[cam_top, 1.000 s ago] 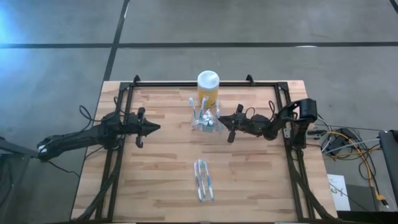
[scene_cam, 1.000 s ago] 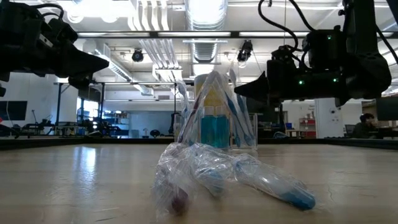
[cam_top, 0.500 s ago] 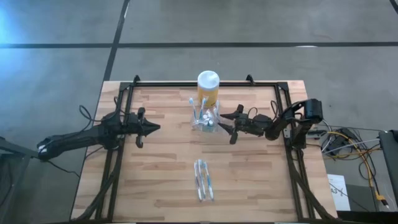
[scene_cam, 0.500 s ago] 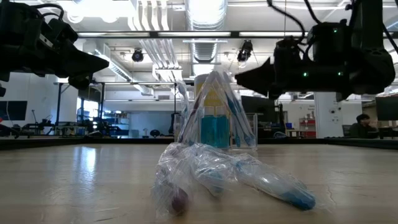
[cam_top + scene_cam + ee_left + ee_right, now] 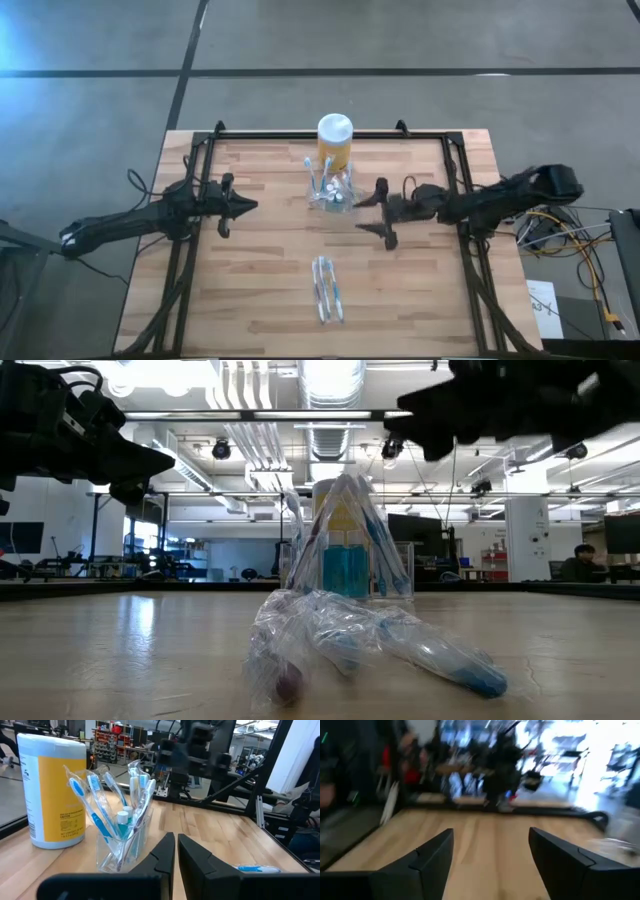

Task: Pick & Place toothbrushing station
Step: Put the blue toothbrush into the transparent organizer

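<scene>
Toothbrushes in clear wrappers stand in the small see-through plastic toothbrushing station [image 5: 330, 192] at the upper middle of the high view, on the pale wooden counter [image 5: 260, 280], touching or just below the yellow jar with a white lid [image 5: 335, 140]; the left gripper [image 5: 243, 206] hovers left of centre with its jaws clenched on nothing, well apart from the station; the right gripper [image 5: 380, 212] sits just right of the station, jaws released and spread, clear of it; a clear bag of wrapped toothbrushes [image 5: 327, 289] lies lower centre.

Seen from the low view, the bag [image 5: 370, 645] fills the lower middle; the station [image 5: 345, 555] stands upright behind it at centre, the jar showing dimly through it; the left gripper [image 5: 150, 462] hangs at the upper left and the right arm [image 5: 500, 400] crosses the upper right; a person [image 5: 585, 563] sits at the far right edge.

Left wrist view: the station [image 5: 122, 837] stands at centre left, just beside the jar [image 5: 52, 790], with the closed fingers [image 5: 167, 857] at the bottom.

Right wrist view: two spread fingers [image 5: 432, 857] frame bare, blurred counter [image 5: 485, 850].
</scene>
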Controlling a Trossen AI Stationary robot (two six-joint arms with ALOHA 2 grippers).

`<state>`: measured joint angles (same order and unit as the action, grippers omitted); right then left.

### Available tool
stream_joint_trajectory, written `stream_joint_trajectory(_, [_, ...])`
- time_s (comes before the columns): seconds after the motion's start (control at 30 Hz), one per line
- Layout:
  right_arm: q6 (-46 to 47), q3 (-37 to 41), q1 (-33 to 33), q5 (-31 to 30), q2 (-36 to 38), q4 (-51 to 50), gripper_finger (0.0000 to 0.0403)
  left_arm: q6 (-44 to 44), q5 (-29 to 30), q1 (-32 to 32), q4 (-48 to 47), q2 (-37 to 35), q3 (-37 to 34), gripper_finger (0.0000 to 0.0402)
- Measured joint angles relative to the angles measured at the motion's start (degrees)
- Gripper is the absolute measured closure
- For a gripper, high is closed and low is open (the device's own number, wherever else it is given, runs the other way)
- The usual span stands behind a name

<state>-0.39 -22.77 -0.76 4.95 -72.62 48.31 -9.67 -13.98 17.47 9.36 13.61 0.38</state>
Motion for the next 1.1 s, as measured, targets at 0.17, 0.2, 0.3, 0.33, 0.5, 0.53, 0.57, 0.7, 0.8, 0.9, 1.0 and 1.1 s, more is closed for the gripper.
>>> stream_joint_trajectory(0.17, [-5.4,-8.6,-7.4,0.0,3.8,-21.5,0.0192,0.5,0.0,0.0,0.0,0.0,0.0,0.0376])
stream_joint_trajectory(0.2, [-6.1,-10.0,-8.8,0.0,3.8,-23.3,0.0201,0.6,0.0,0.0,0.0,0.0,0.0,0.0376])
stream_joint_trajectory(0.3, [-7.6,-13.5,-12.3,-0.4,2.7,-25.8,0.0233,0.8,0.0,0.0,0.1,0.0,0.0,0.0376])
stream_joint_trajectory(0.33, [-7.6,-14.2,-13.2,-0.6,2.3,-26.6,0.0244,0.8,0.0,0.0,0.1,0.0,0.0,0.0376])
stream_joint_trajectory(0.5, [-3.8,-18.0,-16.2,-7.5,-0.6,-31.7,0.0300,1.5,0.0,0.0,-0.4,0.0,0.2,0.0376])
stream_joint_trajectory(0.53, [-2.5,-18.6,-16.5,-8.6,-1.3,-32.6,0.0311,1.5,-0.1,0.0,-0.5,0.0,0.2,0.0376])
stream_joint_trajectory(0.57, [-0.9,-19.0,-16.7,-9.4,-2.0,-33.9,0.0322,1.5,-0.3,0.0,-0.4,0.1,0.2,0.0376])
stream_joint_trajectory(0.7, [6.9,-20.7,-16.7,-9.7,-5.1,-36.2,0.0365,1.5,-0.4,0.0,-0.3,-0.1,0.6,0.0376])
stream_joint_trajectory(0.8, [11.7,-21.8,-17.4,-9.8,-7.9,-36.1,0.0389,0.9,-0.4,0.0,-0.4,-0.1,0.7,0.0376])
stream_joint_trajectory(0.9, [16.3,-22.9,-18.8,-10.6,-10.7,-36.3,0.0393,0.7,-0.5,0.0,-0.4,-0.1,0.7,0.0376])
stream_joint_trajectory(1.0, [18.9,-25.0,-20.6,-11.3,-13.2,-39.1,0.0394,0.8,-0.5,0.0,-0.4,-0.1,0.5,0.0376])
stream_joint_trajectory(1.1, [21.5,-27.6,-22.5,-15.2,-15.2,-44.5,0.0394,0.7,-0.5,0.0,-0.8,-0.1,0.3,0.0376])
